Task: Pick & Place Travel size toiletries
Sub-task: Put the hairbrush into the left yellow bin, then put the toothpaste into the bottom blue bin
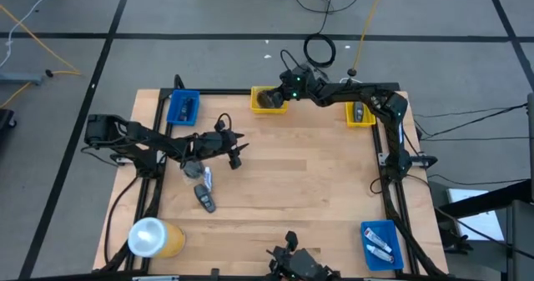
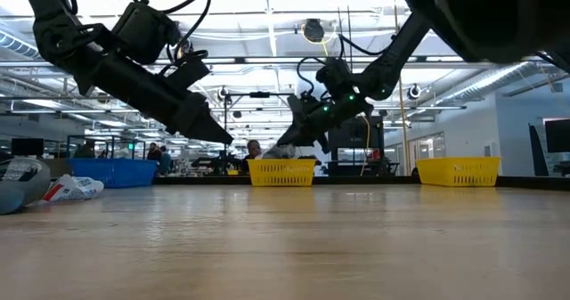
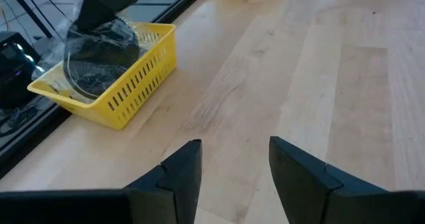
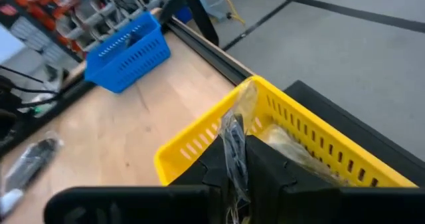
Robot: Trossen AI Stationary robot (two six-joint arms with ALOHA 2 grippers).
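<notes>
Right gripper [image 1: 284,94] over the yellow bin [image 1: 255,106]
Your right jaws pinch a bagged grey disc [image 4: 234,144] above that bin; your left gripper [image 1: 236,150], jaws spread and empty, hangs over the bench [image 1: 309,189] near loose toiletries [image 1: 204,191].

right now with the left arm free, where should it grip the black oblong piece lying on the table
Across its narrow middle, coming straight down from above. The black piece lies flat and slanted on bare wood below the white tube, so the left gripper, fingers open, should turn to span its short width.
</notes>
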